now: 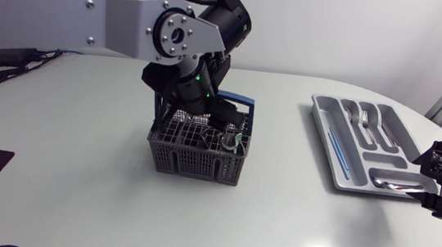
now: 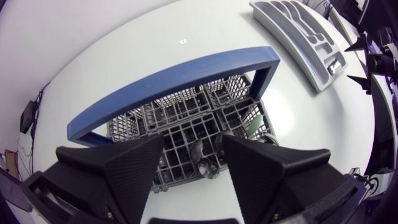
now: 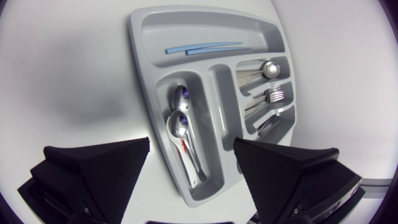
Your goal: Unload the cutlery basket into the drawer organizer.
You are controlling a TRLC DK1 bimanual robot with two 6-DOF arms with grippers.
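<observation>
Left gripper point(image 2: 193, 138), right gripper point(image 3: 192, 141): jaws apart.

Nothing legible shows on the cutlery basket point(image 1: 192, 160), the drawer organizer point(image 1: 388, 160) or the bench point(image 1: 75, 182). A tiny pale mark point(image 2: 182, 41) on the bench, upper middle of the left wrist view, is too small to read.

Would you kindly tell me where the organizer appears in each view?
Head view: organizer at right, beside the right gripper.
Left wrist view: far beyond the basket, at.
Right wrist view: ahead of that open gripper, at.
Landmark: the right gripper, by it in all three.
</observation>
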